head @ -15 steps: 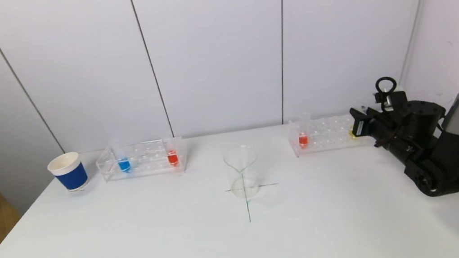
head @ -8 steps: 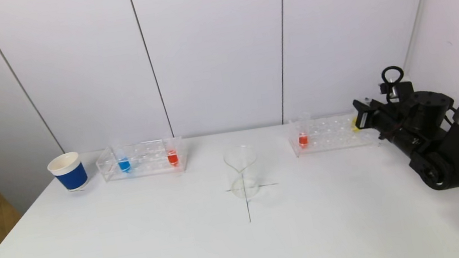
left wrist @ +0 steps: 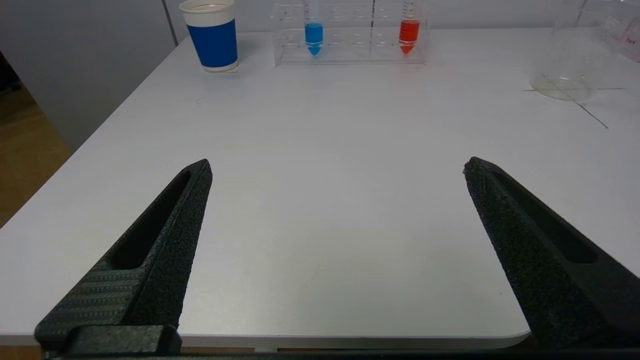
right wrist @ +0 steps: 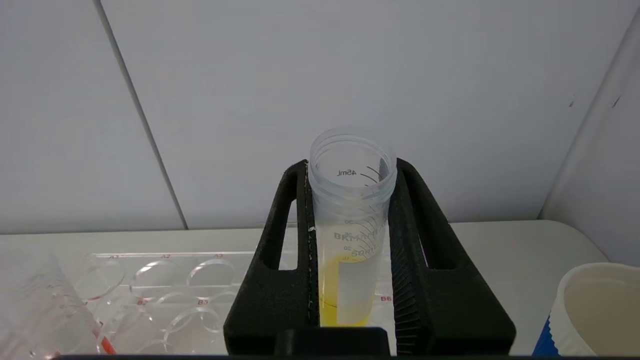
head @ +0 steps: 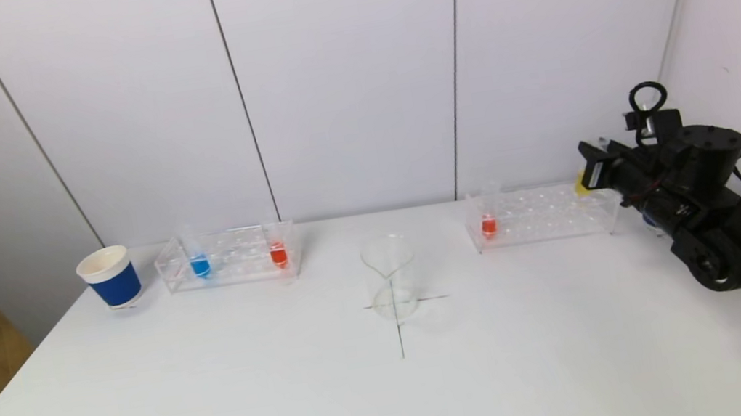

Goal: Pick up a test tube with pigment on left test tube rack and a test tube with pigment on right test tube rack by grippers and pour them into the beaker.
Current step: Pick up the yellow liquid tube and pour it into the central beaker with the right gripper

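Raised since the earlier frames, the yellow-pigment test tube (right wrist: 351,235) now hangs above the right test tube rack (head: 540,213), clamped upright in the right gripper (right wrist: 350,240). White table (head: 296,395), panelled wall. Left gripper (left wrist: 335,175) hovers, fingers apart.

Laboratory bench — white table (head: 224,406) bearing a glass beaker (head: 391,277) and two clear racks (head: 229,257) of pigment tubes (head: 277,245).

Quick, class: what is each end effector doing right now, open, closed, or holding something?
Left end effector: open, empty, by the table's near edge.
Right end effector: closed on the yellow test tube.
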`<state>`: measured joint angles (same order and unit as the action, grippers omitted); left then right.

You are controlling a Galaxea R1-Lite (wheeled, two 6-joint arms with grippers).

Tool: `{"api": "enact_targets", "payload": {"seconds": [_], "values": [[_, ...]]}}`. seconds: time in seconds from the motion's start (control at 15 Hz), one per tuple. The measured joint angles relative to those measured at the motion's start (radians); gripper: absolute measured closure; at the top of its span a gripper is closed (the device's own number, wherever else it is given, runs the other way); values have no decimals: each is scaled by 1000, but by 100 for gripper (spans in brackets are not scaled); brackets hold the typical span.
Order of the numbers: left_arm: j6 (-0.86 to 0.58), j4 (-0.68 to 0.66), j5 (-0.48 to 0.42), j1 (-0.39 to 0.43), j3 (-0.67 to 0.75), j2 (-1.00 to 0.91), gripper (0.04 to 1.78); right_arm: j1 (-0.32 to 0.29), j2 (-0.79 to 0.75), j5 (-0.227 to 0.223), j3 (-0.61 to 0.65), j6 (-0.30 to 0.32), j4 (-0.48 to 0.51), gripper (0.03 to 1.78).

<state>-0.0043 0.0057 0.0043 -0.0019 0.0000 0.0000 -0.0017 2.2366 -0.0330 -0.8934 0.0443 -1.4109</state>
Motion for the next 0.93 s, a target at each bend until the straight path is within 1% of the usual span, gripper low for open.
{"api": "enact_targets", "payload": {"seconds": [0.27,0.4,0.67,0.8,0.93], "values": [[0,0,0,0,0,0,6,0,-39,3,-13,1,32,135],[0,0,0,0,0,0,6,2,-72,7,-21,0,66,135],[0,0,0,0,0,0,6,23,-164,22,-79,-7,217,135],[0,0,0,0,0,0,6,32,-212,46,-117,-15,300,135],[0,0,0,0,0,0,6,37,-253,93,-147,-41,374,135]]}}
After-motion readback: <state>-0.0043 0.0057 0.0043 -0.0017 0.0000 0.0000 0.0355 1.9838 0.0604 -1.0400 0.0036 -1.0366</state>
